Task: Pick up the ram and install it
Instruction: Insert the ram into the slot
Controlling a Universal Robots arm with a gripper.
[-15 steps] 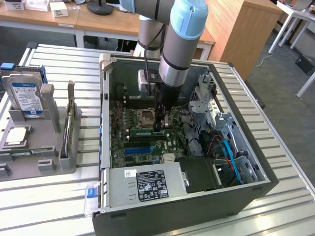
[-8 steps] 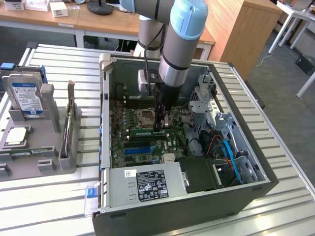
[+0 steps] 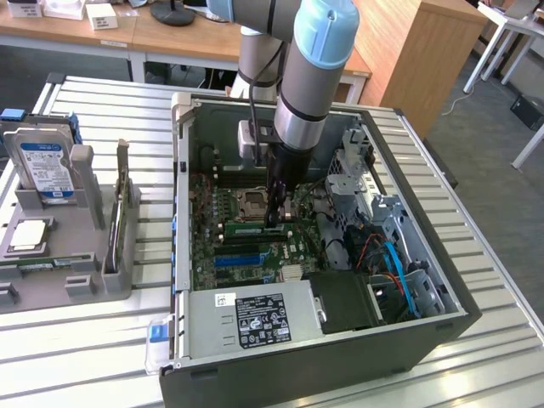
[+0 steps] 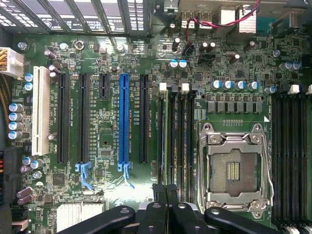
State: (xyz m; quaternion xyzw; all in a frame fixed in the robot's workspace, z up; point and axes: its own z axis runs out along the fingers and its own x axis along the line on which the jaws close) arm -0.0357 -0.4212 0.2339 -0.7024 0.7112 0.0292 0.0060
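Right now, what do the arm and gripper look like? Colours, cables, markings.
The arm is round silver-grey tubing with light blue joint caps. A black cable runs down alongside it. The gripper is black, with slim dark fingers on curved black linkages. No markings can be read on it.

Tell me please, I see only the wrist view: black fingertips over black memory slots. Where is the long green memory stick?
Observer: The long, thin green ram stands on edge on the green motherboard; the shut black gripper meets its end.
Operator: Is the gripper inside something?
Observer: Yes, the silver-and-blue arm reaches down into an open dark-grey metal computer case.
Operator: What lies outside it?
Observer: A grey plastic tray on the exterior view's left, carrying a blue-labelled hard drive.
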